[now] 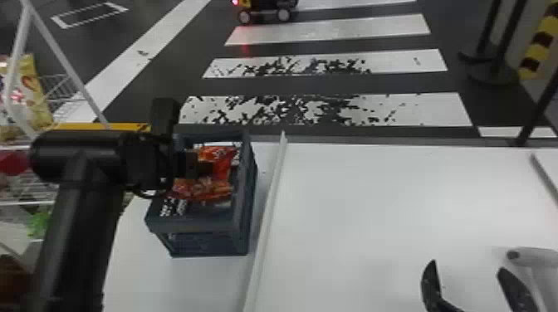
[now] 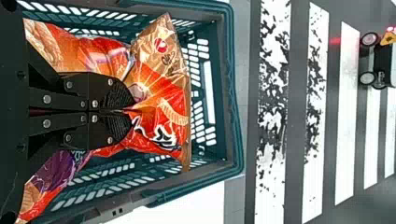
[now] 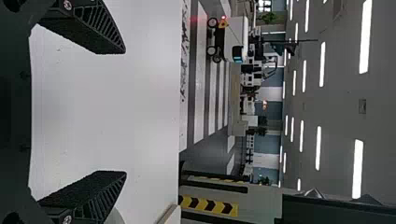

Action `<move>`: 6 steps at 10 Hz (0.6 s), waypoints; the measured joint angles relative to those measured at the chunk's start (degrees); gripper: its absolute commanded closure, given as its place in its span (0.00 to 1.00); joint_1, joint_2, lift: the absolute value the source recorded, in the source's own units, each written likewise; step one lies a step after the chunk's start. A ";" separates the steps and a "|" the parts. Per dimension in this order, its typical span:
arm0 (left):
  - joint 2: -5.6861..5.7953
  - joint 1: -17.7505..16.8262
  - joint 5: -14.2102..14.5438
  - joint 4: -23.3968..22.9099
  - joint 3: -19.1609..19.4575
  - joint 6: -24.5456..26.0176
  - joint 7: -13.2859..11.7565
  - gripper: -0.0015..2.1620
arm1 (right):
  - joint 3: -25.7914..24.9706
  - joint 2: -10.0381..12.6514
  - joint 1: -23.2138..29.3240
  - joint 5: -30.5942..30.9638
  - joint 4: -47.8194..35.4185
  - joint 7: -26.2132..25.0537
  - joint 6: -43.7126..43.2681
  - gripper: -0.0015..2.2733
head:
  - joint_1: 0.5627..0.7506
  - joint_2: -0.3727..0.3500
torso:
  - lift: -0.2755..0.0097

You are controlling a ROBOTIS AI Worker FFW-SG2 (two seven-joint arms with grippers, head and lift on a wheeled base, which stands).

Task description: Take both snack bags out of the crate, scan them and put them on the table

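Over the dark blue crate (image 1: 195, 226) at the left of the head view, my left gripper (image 1: 207, 168) reaches in from the left side, at the orange snack bags (image 1: 203, 188). In the left wrist view, the left gripper (image 2: 128, 110) is shut on the crumpled top of a red-orange bag (image 2: 163, 100), inside the crate (image 2: 236, 93). A second snack bag (image 2: 51, 175), red and purple, lies beside it, partly behind the fingers. My right gripper (image 1: 469, 286) stands open over the white table at the lower right; in the right wrist view, the gripper (image 3: 125, 112) has its fingers wide apart.
A raised strip (image 1: 272, 195) runs along the white table (image 1: 386, 215), right of the crate. A grey scanner-like object (image 1: 533, 257) is at the right edge, close to the right gripper. Wire racks with goods (image 1: 35, 95) stand at the far left.
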 measured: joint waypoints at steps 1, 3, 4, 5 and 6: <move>0.07 -0.01 0.67 -1.53 0.90 0.91 0.00 0.99 | 0.00 0.05 -0.04 0.00 0.08 0.02 0.11 0.03 | 0.70 0.82 | 0.63; 0.73 -0.30 2.41 -3.95 2.67 2.17 0.00 0.99 | 0.00 0.18 -0.10 0.14 0.10 0.01 0.76 0.03 | 0.70 0.82 | 0.63; 1.36 -0.63 3.13 -4.81 3.22 2.80 0.04 0.99 | 0.00 0.26 -0.17 0.25 0.17 0.02 1.08 0.03 | 0.70 0.82 | 0.63; 1.98 -0.98 3.96 -5.74 3.70 3.63 0.21 0.99 | -0.04 0.39 -0.32 0.32 0.38 0.00 1.21 0.03 | 0.70 0.83 | 0.63; 2.25 -1.35 4.84 -6.87 4.07 4.49 0.55 0.99 | -0.08 0.51 -0.46 0.35 0.58 0.00 1.40 0.03 | 0.70 0.83 | 0.63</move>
